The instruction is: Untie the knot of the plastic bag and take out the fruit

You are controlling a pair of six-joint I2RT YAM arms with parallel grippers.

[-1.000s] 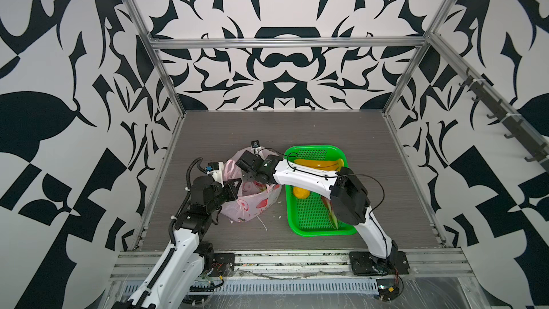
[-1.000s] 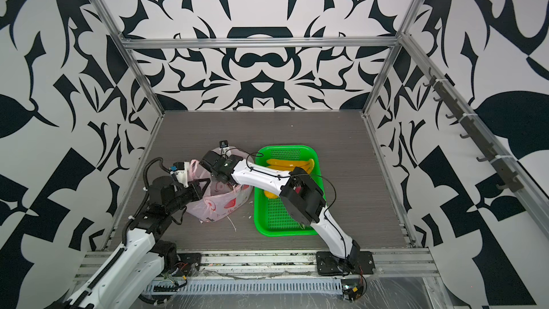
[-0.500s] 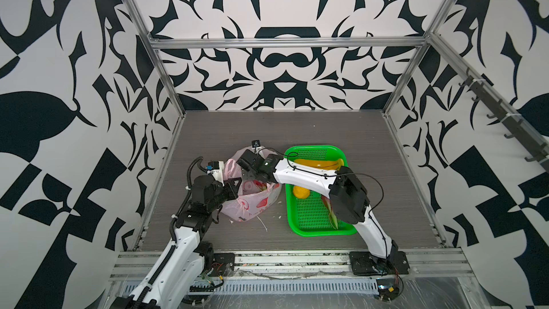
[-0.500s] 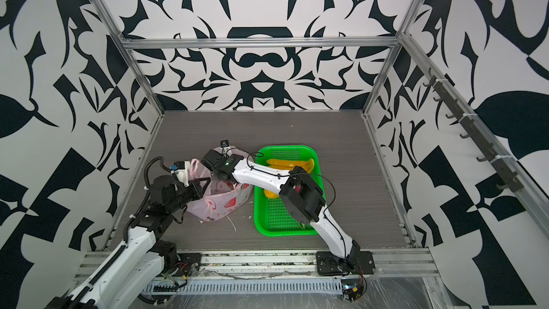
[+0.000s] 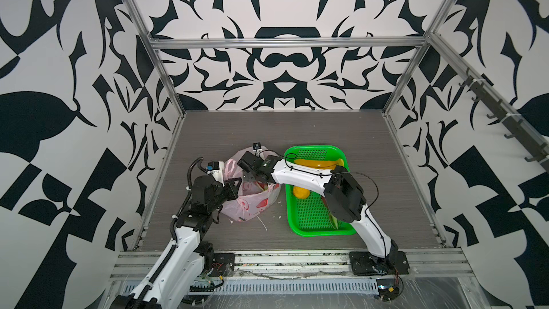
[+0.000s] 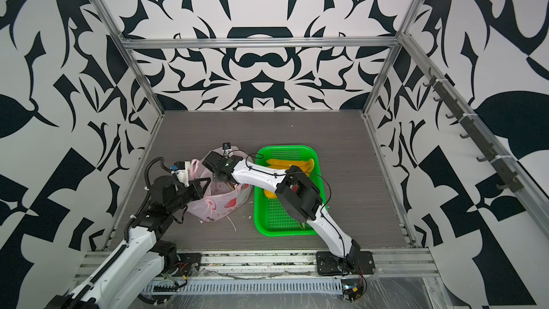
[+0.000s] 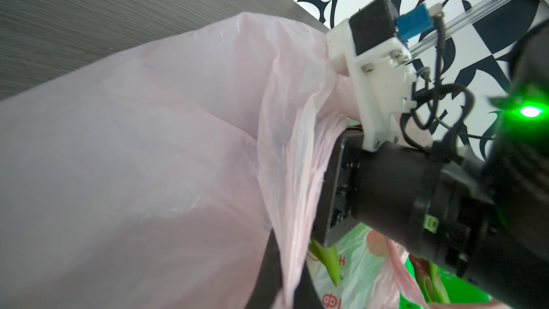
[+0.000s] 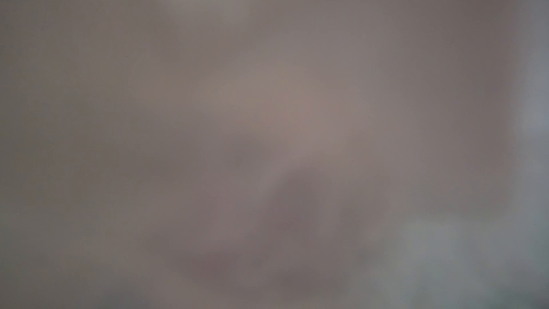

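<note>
Almost nothing moves since a second ago: my left gripper (image 5: 236, 184) stays clenched on the plastic bag (image 5: 255, 205) beside the green basket (image 5: 320, 232), the right gripper (image 5: 252, 177) is spread wide inside it, and the dragon fruit (image 7: 325, 258) is not yet out.

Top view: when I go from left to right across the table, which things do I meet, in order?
Left arm → plastic bag → green basket.
</note>
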